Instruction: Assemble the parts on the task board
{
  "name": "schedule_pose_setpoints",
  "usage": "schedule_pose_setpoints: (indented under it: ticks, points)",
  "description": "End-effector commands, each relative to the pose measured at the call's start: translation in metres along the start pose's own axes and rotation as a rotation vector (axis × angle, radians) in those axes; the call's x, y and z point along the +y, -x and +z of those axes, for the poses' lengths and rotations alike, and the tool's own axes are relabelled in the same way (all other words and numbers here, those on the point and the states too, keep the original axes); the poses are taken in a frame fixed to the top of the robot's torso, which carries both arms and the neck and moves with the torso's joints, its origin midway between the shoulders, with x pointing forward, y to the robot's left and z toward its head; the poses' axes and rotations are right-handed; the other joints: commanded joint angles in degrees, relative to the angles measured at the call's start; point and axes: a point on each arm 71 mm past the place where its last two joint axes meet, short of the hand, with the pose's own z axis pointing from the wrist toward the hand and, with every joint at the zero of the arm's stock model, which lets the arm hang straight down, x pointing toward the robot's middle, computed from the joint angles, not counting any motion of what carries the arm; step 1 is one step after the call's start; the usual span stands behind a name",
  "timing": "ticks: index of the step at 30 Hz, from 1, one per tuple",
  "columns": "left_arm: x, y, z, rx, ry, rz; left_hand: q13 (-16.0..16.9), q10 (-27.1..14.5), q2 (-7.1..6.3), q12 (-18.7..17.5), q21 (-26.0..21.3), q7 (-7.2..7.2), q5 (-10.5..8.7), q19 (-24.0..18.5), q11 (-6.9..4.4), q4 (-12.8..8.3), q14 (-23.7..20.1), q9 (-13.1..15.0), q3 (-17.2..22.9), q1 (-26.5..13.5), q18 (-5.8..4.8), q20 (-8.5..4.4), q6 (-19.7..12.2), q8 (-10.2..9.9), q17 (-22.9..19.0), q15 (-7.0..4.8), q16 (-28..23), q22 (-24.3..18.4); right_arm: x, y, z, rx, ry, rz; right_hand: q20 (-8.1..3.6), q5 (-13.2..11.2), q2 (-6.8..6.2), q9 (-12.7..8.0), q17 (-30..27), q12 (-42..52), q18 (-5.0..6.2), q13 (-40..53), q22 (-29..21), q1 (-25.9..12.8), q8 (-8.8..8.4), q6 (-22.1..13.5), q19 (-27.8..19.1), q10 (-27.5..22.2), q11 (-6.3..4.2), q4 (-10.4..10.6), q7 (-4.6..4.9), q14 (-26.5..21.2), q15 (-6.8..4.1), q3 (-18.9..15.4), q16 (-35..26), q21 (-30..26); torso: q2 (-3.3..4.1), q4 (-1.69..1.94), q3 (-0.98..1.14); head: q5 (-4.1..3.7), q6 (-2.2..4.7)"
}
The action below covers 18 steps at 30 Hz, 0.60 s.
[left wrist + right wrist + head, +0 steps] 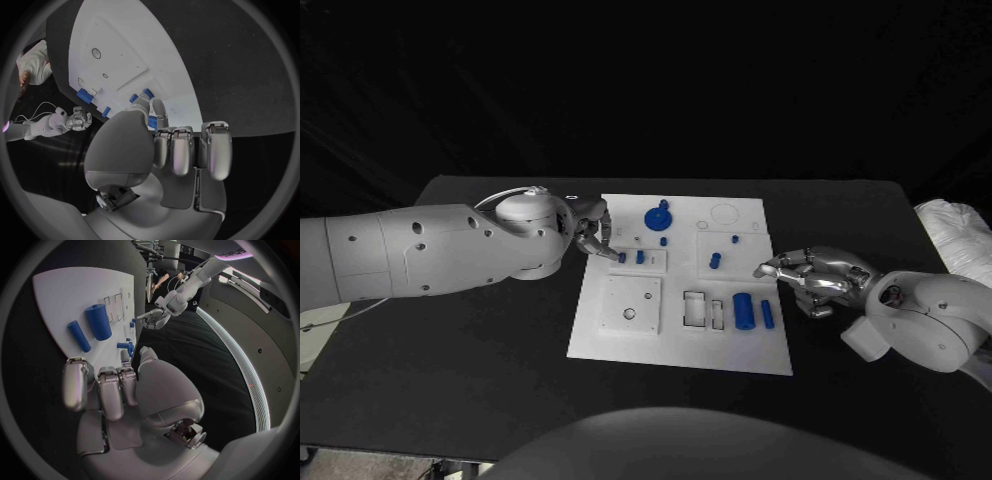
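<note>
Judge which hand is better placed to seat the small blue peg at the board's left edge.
Left, probably. The left hand already has fingertips at that small blue peg; the right hand sits off the task board.

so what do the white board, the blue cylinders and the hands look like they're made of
Task board: probably matte white plastic, evenly pale with crisp cut recesses and no glare; could be painted.
Blue cylinders: likely smooth plastic, uniform saturated colour with a soft sheen.
Left hand and right hand: silvery, metal-looking shells with bright highlights; metallic-finished plastic is possible.
</note>
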Motion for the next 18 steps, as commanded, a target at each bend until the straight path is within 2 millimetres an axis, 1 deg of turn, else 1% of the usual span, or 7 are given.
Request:
schedule_pose_setpoints:
  ticks: [1, 12, 18]
  points:
    - [-0.0016, 0.0005, 0.0007, -0.008, -0.007, -0.019, 15.1, 5.9, 0.59, 0.1, -0.4, -0.01, -0.02, 4.9, -0.46, 0.0, 6.0, 0.1, 0.3, 0.1, -0.28, -0.3, -0.4, 0.3, 15.1, -0.25, 0.1, 14.3, 0.0, -0.0019, 0.0004, 0.018, 0.001, -0.006, -0.12, 0.3, 0.12, -0.1, 15.1, -0.3, -0.17, 3.4, 10.7, 0.6, -0.26, -0.3, 0.3, 9.0, -2.93, 0.1, -0.1, 6.1, -0.41, 0.3, 0.2, 0.2, 0.01, -0.05, -0.02, -0.04, 0.01]
    - [-0.0017, -0.0003, 0.0028, -0.006, -0.001, -0.027, 15.1, 5.9, 1.0, 0.1, -0.7, -0.01, 0.0, 4.7, -0.47, -0.1, 6.0, 0.4, 0.5, 0.2, -0.21, -0.24, -0.7, 0.3, 15.1, -0.19, 0.1, 14.2, -0.0001, -0.0022, 0.0009, 0.019, 0.0, -0.006, -0.12, 0.4, 0.16, -0.1, 15.1, -0.3, -0.17, 3.4, 10.7, 0.8, -0.26, -0.3, 0.3, 9.0, -2.93, 0.0, -0.1, 6.1, -0.41, 0.6, 0.2, 0.2, 0.01, -0.01, 0.0, -0.14, 0.01]
    - [-0.001, -0.001, 0.0035, -0.006, 0.004, -0.031, 15.1, 5.9, 1.45, 0.1, -0.9, -0.01, 0.1, 4.6, -0.47, -0.2, 6.0, 0.7, 0.7, 0.6, -0.16, -0.17, -1.1, 0.3, 15.1, -0.13, 0.1, 14.1, -0.0004, -0.0021, 0.0009, 0.018, -0.002, -0.006, -0.12, 0.4, 0.16, -0.1, 15.1, -0.3, -0.17, 3.4, 10.7, 0.8, -0.26, -0.3, 0.3, 9.0, -2.93, 0.0, -0.1, 6.1, -0.41, 0.6, 0.2, 0.2, 0.0, -0.02, -0.01, -0.16, 0.01]
